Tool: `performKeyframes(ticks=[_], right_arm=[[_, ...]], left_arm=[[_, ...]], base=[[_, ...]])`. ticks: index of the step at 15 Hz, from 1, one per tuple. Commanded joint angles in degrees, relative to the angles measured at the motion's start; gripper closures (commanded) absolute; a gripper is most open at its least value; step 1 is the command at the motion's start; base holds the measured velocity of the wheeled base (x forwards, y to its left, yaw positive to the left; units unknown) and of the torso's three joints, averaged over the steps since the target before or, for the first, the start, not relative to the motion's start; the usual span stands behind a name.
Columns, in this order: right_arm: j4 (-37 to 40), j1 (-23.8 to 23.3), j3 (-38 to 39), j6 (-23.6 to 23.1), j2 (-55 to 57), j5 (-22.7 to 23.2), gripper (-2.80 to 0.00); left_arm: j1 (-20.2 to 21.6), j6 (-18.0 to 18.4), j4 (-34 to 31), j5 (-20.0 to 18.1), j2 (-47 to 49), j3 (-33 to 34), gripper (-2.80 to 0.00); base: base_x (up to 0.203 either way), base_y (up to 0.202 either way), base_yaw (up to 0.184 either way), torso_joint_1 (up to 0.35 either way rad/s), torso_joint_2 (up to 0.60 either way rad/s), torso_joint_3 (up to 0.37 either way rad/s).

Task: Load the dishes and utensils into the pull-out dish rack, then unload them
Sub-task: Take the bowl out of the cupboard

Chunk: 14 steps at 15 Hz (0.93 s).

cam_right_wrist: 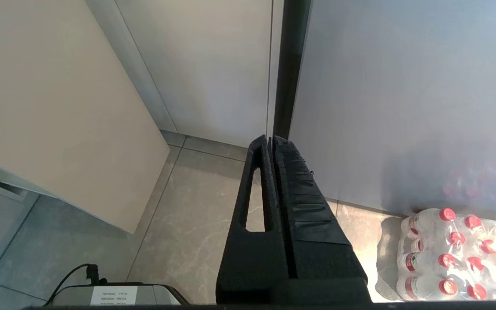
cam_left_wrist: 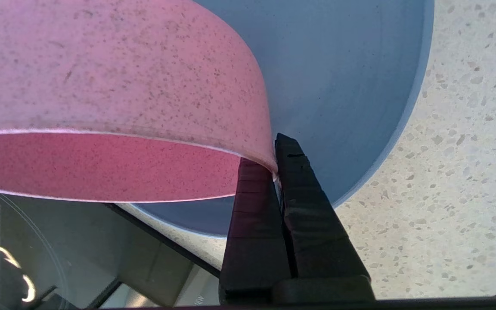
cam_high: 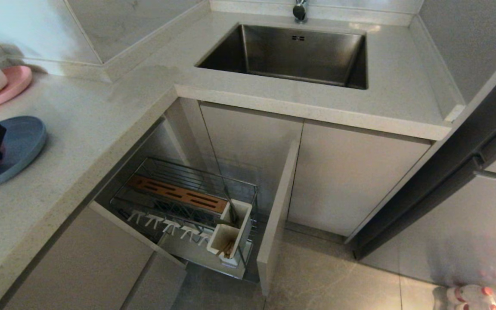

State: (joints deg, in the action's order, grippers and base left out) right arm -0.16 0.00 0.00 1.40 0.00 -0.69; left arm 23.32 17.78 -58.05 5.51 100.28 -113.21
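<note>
At about nine o'clock in the head view, the left gripper (cam_left_wrist: 274, 165) has its jaws pinched tight on the rim of the pink bowl (cam_left_wrist: 114, 77), held tilted just over the blue plate (cam_left_wrist: 351, 86), which lies flat on the speckled tabletop (cam_high: 101, 129). The pull-out dish rack (cam_high: 187, 206) stands drawn out below at six o'clock, with the chopsticks (cam_high: 227, 249) upright in its white utensil box (cam_high: 230, 234). The right gripper (cam_right_wrist: 271, 140) hangs parked over the floor (cam_right_wrist: 187, 224) with its jaws pressed together on nothing, a pack of water bottles (cam_right_wrist: 454, 254) nearby.
</note>
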Motion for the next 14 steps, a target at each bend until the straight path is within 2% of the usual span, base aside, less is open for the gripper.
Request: performKeyframes(ticks=[1, 5, 6, 12, 14], right_arm=[[0.0, 0.0, 0.0, 0.0, 0.0, 0.0, 0.0], [0.0, 0.0, 0.0, 0.0, 0.1, 0.0, 0.0], [0.0, 0.0, 0.0, 0.0, 0.0, 0.0, 0.0], [0.0, 0.0, 0.0, 0.0, 0.1, 0.0, 0.0], [0.0, 0.0, 0.0, 0.0, 0.1, 0.0, 0.0]], left_arm=[[0.0, -0.2, -0.4, 0.0, -0.2, 0.0, 0.0], [-0.1, -0.4, -0.3, 0.0, -1.0, 0.0, 0.0], [-0.1, -0.4, -0.3, 0.0, -1.3, 0.0, -2.8], [0.0, -0.5, -0.3, 0.2, -2.3, 0.1, -2.8], [0.0, -1.7, 0.2, 0.2, -3.4, 0.1, -2.8]], base=[[0.0, 0.0, 0.0, 0.0, 0.0, 0.0], [0.0, 0.0, 0.0, 0.0, 0.0, 0.0], [0.0, 0.0, 0.0, 0.0, 0.0, 0.0], [0.0, 0.0, 0.0, 0.0, 0.0, 0.0], [0.0, 0.0, 0.0, 0.0, 0.0, 0.0]])
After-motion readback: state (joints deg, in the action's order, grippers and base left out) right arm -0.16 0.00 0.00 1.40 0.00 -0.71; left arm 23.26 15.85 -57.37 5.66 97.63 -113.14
